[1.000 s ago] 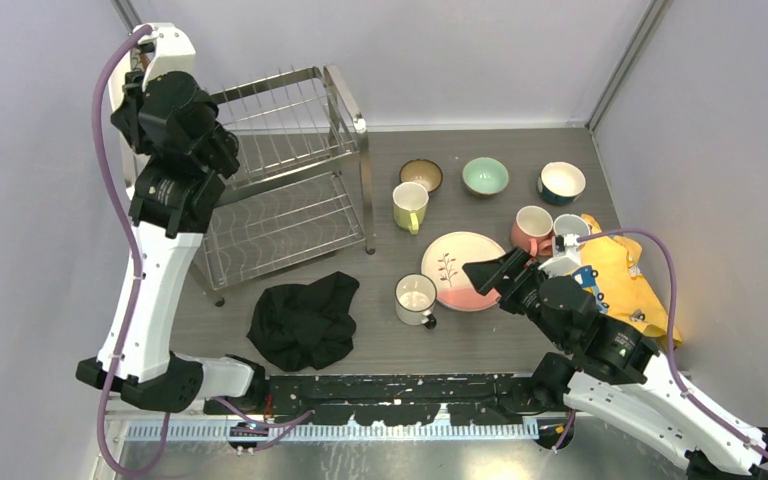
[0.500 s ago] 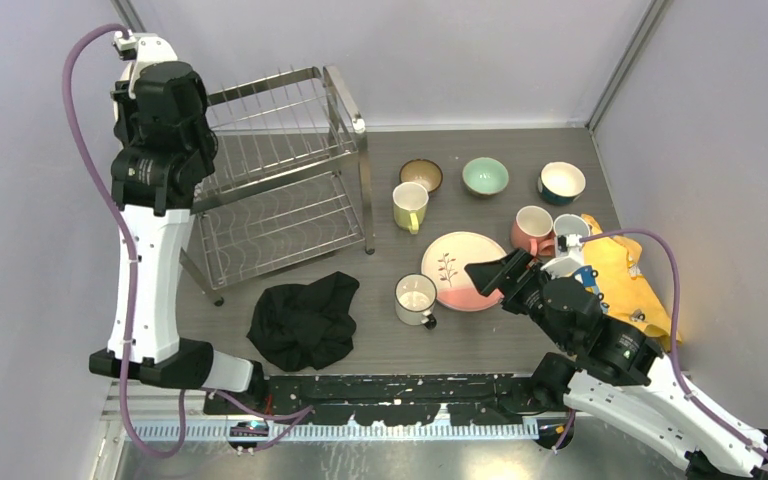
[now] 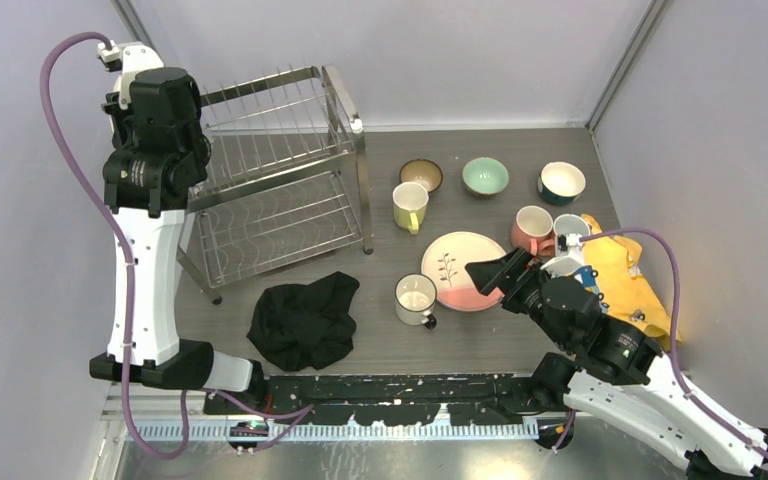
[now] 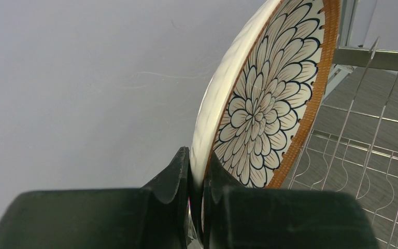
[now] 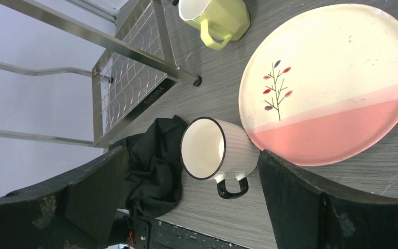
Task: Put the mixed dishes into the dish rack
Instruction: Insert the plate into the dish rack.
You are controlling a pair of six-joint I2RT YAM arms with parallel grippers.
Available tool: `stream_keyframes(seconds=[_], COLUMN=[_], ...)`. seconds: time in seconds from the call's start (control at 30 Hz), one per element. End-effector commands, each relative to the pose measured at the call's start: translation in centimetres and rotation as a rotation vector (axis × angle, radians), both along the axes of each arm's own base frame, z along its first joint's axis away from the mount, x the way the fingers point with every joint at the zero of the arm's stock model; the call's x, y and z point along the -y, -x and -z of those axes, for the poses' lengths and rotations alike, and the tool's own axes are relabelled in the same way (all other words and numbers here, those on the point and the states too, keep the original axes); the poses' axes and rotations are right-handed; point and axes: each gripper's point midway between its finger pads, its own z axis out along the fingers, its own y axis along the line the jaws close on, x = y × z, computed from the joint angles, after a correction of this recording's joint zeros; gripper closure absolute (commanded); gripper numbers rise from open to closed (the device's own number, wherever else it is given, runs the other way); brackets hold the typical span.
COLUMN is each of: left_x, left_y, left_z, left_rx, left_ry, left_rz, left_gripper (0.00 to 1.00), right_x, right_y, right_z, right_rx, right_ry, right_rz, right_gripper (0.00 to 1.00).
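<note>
Left gripper (image 4: 197,165), pinching flower plate (image 4: 259,109), has swung left beside dish rack (image 3: 260,179).

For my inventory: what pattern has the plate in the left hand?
The plate shows dark-outlined flower petals on white, orange-brown rim; left wrist view is best.
</note>
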Motion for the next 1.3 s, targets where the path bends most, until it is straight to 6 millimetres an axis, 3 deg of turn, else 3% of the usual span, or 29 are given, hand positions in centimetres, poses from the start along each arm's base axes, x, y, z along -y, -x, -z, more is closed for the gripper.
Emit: stream_keyframes(seconds=[0.0, 0.23, 0.6, 0.8, 1.0, 1.27], left_x=[-1.0, -1.6, -1.9, -1.4, -0.9, 1.2], left_y=[1.1, 2.4, 2.1, 1.6, 1.6, 1.6], left_z=[-1.5, -2.5, -2.3, -1.9, -1.8, -2.4], left_rx=[0.119, 0.175, 0.16, 0.159, 0.174, 0.205], left_ry=[0.027, 0.016, -0.009, 0.015, 0.046, 0.139], left_rz=[-0.08, -0.14, -0.175, -0.115, -0.06, 0.125], left_gripper=[1.0, 1.0, 1.0, 0.69, 0.57, 0.27], right_x=[0.0, -0.4, -0.3, -0.2, -0.1, -0.2], right_y=[-0.5, -0.7, -0.7, -0.6, -0.6, -0.7], right_z=[-1.8, -1.7, -1.7, -1.8, -1.5, -1.2], right_rx=[0.038, 0.031, 0.033, 0.034, 0.025, 0.021], right_ry=[-0.017, -0.01, -0.008, -0.014, -0.012, 0.01], right_rz=[0.018, 0.012, 0.015, 0.019, 0.022, 0.018], right_gripper=[0.0, 0.0, 0.0, 0.0, 0.0, 0.01])
